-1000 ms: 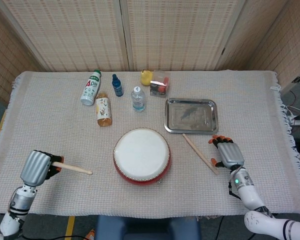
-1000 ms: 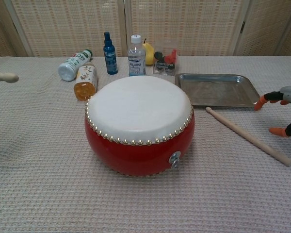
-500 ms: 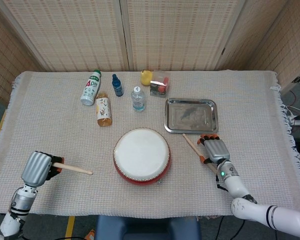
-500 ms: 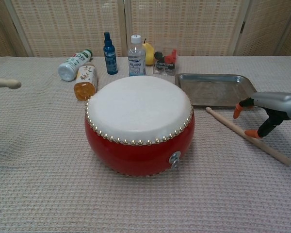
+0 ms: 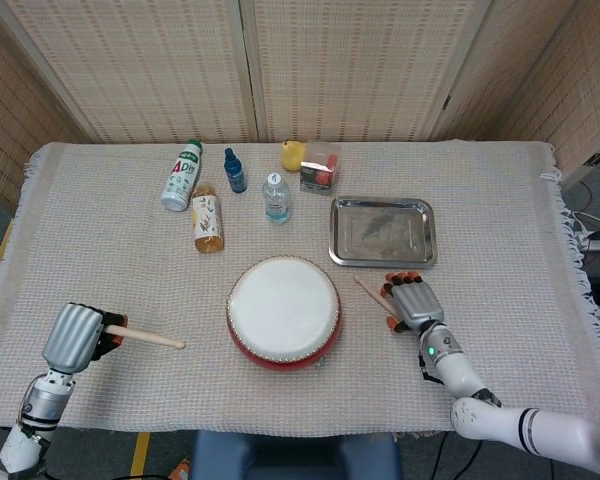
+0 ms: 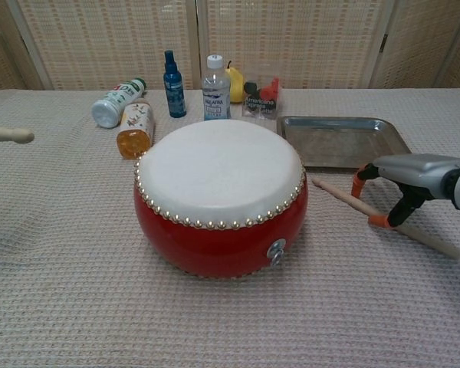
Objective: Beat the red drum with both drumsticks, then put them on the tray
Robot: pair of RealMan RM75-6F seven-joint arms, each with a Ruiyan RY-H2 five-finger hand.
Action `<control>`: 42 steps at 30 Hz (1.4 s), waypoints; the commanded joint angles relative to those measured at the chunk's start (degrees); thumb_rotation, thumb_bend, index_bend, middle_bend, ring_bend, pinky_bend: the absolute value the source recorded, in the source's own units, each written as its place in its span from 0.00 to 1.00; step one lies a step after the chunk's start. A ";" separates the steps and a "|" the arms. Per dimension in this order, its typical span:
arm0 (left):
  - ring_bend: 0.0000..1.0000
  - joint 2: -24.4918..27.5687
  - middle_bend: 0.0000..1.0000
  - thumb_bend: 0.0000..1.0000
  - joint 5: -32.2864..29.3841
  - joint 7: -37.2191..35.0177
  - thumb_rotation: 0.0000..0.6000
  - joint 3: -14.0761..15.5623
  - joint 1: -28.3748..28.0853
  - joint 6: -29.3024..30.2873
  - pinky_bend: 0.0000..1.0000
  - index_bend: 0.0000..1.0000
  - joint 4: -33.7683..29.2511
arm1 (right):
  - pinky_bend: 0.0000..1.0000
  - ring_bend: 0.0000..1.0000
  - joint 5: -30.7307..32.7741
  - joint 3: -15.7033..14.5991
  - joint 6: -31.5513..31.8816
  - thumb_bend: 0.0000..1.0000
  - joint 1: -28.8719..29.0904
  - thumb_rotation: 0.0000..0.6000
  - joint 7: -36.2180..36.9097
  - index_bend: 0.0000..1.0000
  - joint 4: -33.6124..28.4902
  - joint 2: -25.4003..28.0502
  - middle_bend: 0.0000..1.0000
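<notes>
The red drum with its white skin stands at the table's front centre, also large in the chest view. My left hand at the front left grips one drumstick, which points right toward the drum; only its tip reaches the chest view. The other drumstick lies on the cloth right of the drum. My right hand rests over it, its orange fingertips spread on either side of the stick. The steel tray sits just behind, holding nothing.
Behind the drum are a lying white bottle, a lying orange bottle, an upright blue bottle, a water bottle, a yellow object and a clear box.
My right hand has moved left from beside the stick to over it, and the stick has shifted slightly toward the drum. The left hand and its stick have stayed put.
</notes>
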 commanded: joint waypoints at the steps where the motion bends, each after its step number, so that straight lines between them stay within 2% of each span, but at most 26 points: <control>1: 1.00 0.00 1.00 0.60 0.03 -0.19 1.00 0.12 -0.01 -0.06 1.00 1.00 0.09 | 0.07 0.00 -4.16 -1.70 2.37 0.33 -1.46 0.94 1.71 0.36 -1.85 0.24 0.10; 10: 1.00 -0.13 1.00 0.59 -0.01 -1.03 1.00 0.44 0.04 -0.11 1.00 1.00 0.51 | 0.07 0.00 -12.05 -5.06 8.17 0.33 -5.75 0.95 4.31 0.36 -5.13 2.64 0.10; 15: 1.00 -0.15 1.00 0.59 -0.10 -1.27 1.00 0.60 0.17 -0.07 1.00 1.00 0.53 | 0.07 0.00 -15.16 -6.24 12.16 0.33 -8.17 0.96 4.19 0.36 -3.66 2.21 0.10; 24: 1.00 0.00 1.00 0.59 -0.22 -1.50 1.00 0.97 0.34 -0.34 1.00 1.00 0.40 | 0.08 0.00 -18.66 -7.80 14.26 0.32 -11.38 0.96 5.70 0.35 0.21 0.31 0.10; 36: 1.00 0.25 1.00 0.58 -0.48 -1.70 1.00 1.24 0.68 -0.47 1.00 1.00 0.45 | 0.08 0.00 -17.06 -5.31 14.39 0.32 -13.05 0.96 5.10 0.36 5.56 -0.39 0.10; 42: 1.00 0.35 1.00 0.59 -0.72 -1.78 1.00 1.20 0.77 -0.57 1.00 1.00 0.55 | 0.08 0.00 -18.55 -4.48 13.23 0.32 -13.60 0.96 9.37 0.35 1.39 1.84 0.10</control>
